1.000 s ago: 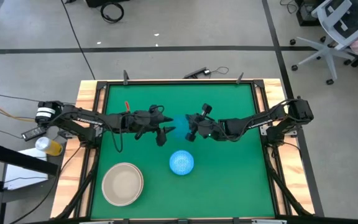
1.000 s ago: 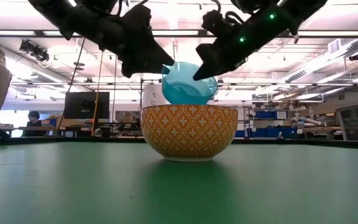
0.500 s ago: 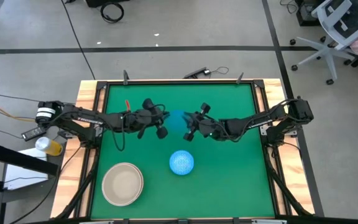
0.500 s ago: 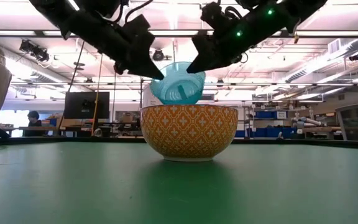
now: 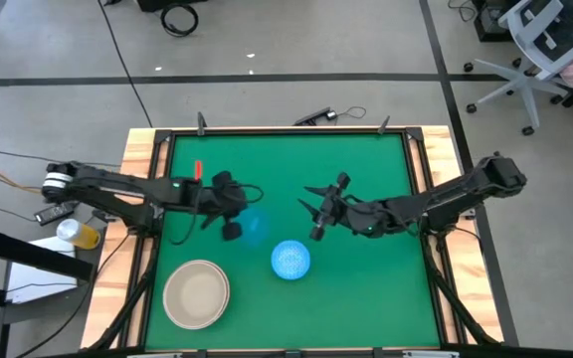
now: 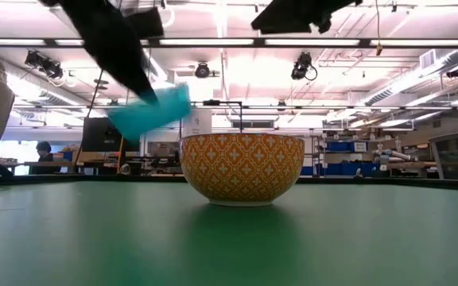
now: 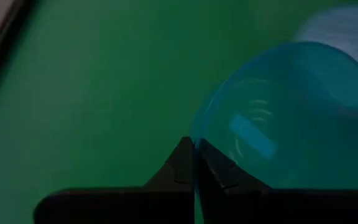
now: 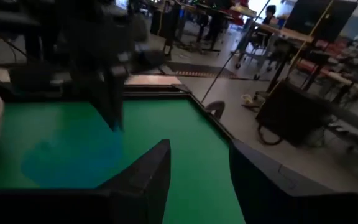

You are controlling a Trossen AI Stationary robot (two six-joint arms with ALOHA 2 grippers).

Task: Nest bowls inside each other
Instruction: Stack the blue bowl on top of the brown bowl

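Nearest, the cream bowl (image 5: 196, 292) and orange patterned bowl (image 5: 290, 260) sit on the green surface (image 5: 366, 288). Farther, the left gripper (image 5: 235, 221) has its jaws clamped on the teal bowl (image 5: 254, 226), held aloft. The right gripper (image 5: 318, 209) is empty, jaws apart.

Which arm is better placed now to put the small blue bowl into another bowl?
Left. The left tool is shut on the small blue bowl, near the cream bowl. The right tool is open and empty.
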